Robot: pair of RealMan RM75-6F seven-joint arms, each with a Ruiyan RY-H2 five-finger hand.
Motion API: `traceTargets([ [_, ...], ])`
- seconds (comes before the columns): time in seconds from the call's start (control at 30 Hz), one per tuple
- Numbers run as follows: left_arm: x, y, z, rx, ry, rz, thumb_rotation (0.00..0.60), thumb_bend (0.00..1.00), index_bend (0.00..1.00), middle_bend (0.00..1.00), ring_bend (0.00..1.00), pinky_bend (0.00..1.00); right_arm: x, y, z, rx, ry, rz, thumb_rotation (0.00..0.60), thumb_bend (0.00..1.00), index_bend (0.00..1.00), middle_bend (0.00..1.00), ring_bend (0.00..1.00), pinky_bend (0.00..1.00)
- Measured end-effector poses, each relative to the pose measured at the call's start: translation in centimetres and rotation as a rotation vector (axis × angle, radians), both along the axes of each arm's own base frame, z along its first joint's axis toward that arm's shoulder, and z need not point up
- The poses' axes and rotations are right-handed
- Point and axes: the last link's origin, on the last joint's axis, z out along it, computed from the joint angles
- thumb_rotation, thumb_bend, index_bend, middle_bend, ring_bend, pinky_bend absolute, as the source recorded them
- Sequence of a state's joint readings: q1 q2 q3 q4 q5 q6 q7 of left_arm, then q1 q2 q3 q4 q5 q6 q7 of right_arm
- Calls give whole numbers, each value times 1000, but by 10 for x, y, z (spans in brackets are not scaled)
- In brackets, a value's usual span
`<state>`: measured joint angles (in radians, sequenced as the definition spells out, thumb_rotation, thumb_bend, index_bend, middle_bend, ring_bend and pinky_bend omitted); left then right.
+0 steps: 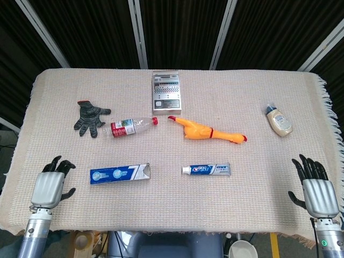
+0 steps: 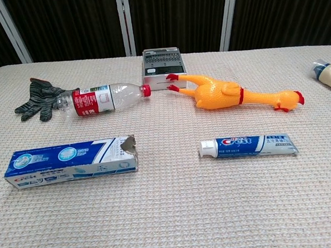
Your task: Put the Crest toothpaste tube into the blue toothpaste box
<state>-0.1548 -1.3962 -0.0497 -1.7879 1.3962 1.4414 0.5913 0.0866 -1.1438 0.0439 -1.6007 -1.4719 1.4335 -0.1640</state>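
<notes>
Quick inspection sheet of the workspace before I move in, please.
Surface: beige woven cloth, flat, fringed right edge.
Job's things: Crest toothpaste tube lying flat, cap toward the blue toothpaste box; box's torn open end faces the tube, apart from it.
Clutter: grey knit glove, clear plastic bottle, yellow rubber chicken, silver device, cream squeeze bottle.
Hands: left hand and right hand empty, fingers spread.
Cables: dark ones off the table and by the right wrist.
Surroundings: dark curtains.
</notes>
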Motion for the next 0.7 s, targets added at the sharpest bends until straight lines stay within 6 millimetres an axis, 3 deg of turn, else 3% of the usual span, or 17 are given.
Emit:
traceTargets([
  [0.33,2,4,-11,0,19,-25,600,189,328,266,128,269,-1,-1,-4,5,-3,3,600,238,109,43,80,99],
  [0.7,11,20,-40,-33,-4,-18,600,186,327,268,128,269,0,-4,-7,20,17,0,600,238,109,43,81,99],
])
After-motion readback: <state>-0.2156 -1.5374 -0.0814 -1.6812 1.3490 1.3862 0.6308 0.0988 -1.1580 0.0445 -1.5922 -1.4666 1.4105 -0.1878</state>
